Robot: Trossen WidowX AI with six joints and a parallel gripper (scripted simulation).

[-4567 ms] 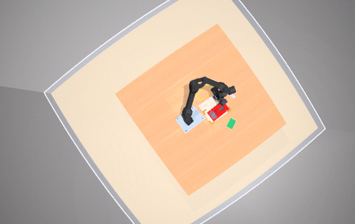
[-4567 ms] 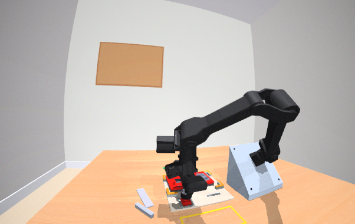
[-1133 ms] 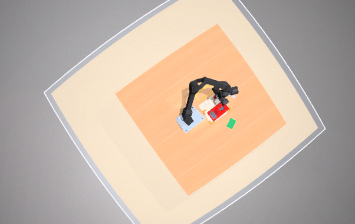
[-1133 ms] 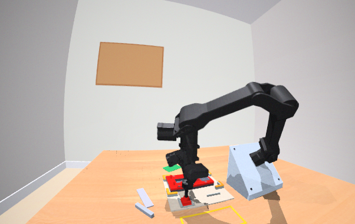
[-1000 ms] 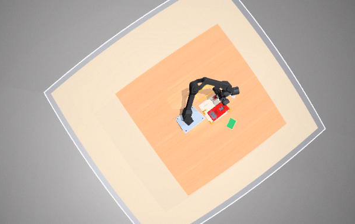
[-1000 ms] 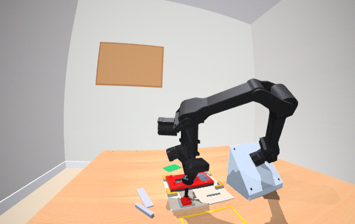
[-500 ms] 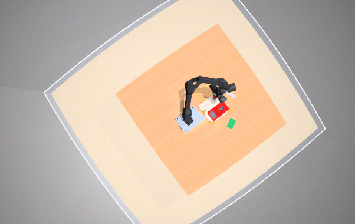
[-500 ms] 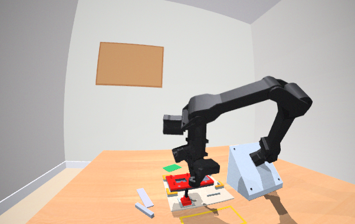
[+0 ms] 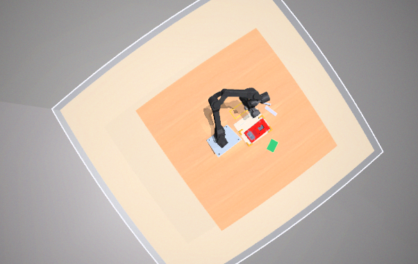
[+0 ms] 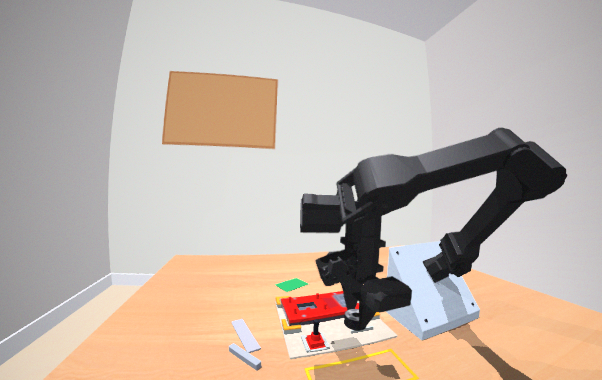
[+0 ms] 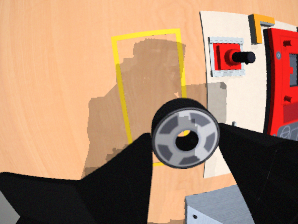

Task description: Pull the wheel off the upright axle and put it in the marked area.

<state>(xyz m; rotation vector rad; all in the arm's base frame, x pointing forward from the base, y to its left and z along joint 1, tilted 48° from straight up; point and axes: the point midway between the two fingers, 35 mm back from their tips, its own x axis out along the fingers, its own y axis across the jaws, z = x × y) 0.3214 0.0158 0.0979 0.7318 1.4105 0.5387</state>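
Observation:
My gripper [image 10: 358,314] [image 11: 184,135] is shut on the wheel, a black tyre with a grey hub [image 11: 172,136] [image 10: 352,315], and holds it off the axle, in the air. The black upright axle [image 10: 316,328] [image 11: 245,57] stands bare on its red base [image 10: 315,342] [image 11: 221,56]. The marked area is a yellow outline [image 9: 232,114] [image 10: 349,360] [image 11: 145,34] on the table beside the pale board. In the wrist view the wheel overlaps the outline's right side near one end. In the top view the arm hides the wheel.
A red panel [image 9: 262,132] [image 10: 314,313] [image 11: 278,107] sits between orange corner pieces on the pale board [image 9: 240,125] [image 10: 374,336] [image 11: 215,100]. A light-blue sloped block [image 9: 232,139] [image 10: 414,310] stands by the board. Two pale bars [image 10: 245,335] and a green patch [image 9: 272,145] [image 10: 292,285] lie on the table.

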